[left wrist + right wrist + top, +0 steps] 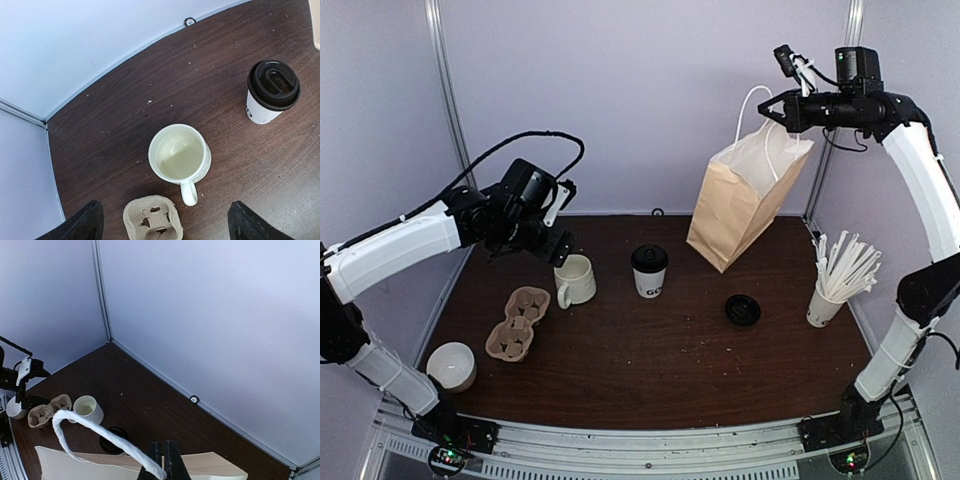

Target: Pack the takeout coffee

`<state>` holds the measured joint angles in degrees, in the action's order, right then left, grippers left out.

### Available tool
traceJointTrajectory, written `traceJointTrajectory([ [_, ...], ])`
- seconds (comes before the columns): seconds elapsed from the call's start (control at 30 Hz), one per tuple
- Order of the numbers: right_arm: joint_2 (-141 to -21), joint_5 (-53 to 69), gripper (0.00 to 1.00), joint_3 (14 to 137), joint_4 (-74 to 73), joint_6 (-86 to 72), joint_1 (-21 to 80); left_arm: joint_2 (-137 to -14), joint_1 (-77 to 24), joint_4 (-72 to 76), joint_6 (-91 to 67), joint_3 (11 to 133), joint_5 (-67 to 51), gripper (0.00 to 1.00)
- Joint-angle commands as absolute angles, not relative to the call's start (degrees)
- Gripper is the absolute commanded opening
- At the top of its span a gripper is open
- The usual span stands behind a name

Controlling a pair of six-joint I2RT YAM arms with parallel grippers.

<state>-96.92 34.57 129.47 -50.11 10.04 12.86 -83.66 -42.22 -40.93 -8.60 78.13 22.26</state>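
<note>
Standing upright on the brown table (660, 385), toward the back and near mid-width: one takeout coffee (649, 272), a white paper cup with a black lid on top. Long axis vertical, wider end and lid pointing up, narrow base down. The dark lettering on its side faces the near edge. It stands between the mug (576, 280) on its left and the paper bag (740, 200) on its right, apart from both and touched by nothing.

- Left gripper (558, 248): jaws spread wide, holding nothing, hovering over the mug and the cardboard cup carrier (520, 322).
- Right gripper (767, 108): jaws closed together on the bag's white handle (752, 100), high above the table's right rear.
- Paper bag: tan, hanging tilted from that handle, top leaning right, lower corner down near the table; contact there cannot be told.
- Mug: cream, upright, handle toward the near edge.
- Loose black lid (742, 309): flat on the table, right of the coffee.
- Cup of straws (825, 300): right edge.
- White cup (451, 366): near left corner.
</note>
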Motion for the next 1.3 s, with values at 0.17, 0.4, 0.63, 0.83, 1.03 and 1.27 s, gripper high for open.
traceJointTrajectory([
  [0.17, -88.08, 48.44, 0.00, 120.11, -49.14, 3.14, 17.63, -80.32, -42.28, -40.52, -8.36, 77.95, 25.65, 0.90],
  [0.4, -84.89, 62.28, 0.00, 103.70, -38.27, -6.87, 21.74, -80.70, -42.07, -38.58, -7.42, 75.99, 27.96, 0.91],
  [0.63, -88.23, 65.21, 0.00, 96.67, -29.87, -15.06, 30.75, -83.20, -38.65, -38.28, -8.19, 76.00, 25.59, 0.88],
  [0.83, -91.72, 56.77, 0.00, 96.71, -32.11, -13.40, 33.52, -82.90, -37.71, -38.03, -7.65, 75.07, 26.08, 0.88],
  [1.03, -93.80, 52.63, 0.34, 97.38, -33.24, -12.23, 33.57, -83.07, -37.53, -37.98, -7.21, 75.06, 24.61, 0.89],
  [1.27, -95.48, 53.43, 0.60, 100.99, -36.74, -8.68, 33.46, -81.05, -37.62, -38.23, -7.23, 74.81, 17.24, 0.84],
])
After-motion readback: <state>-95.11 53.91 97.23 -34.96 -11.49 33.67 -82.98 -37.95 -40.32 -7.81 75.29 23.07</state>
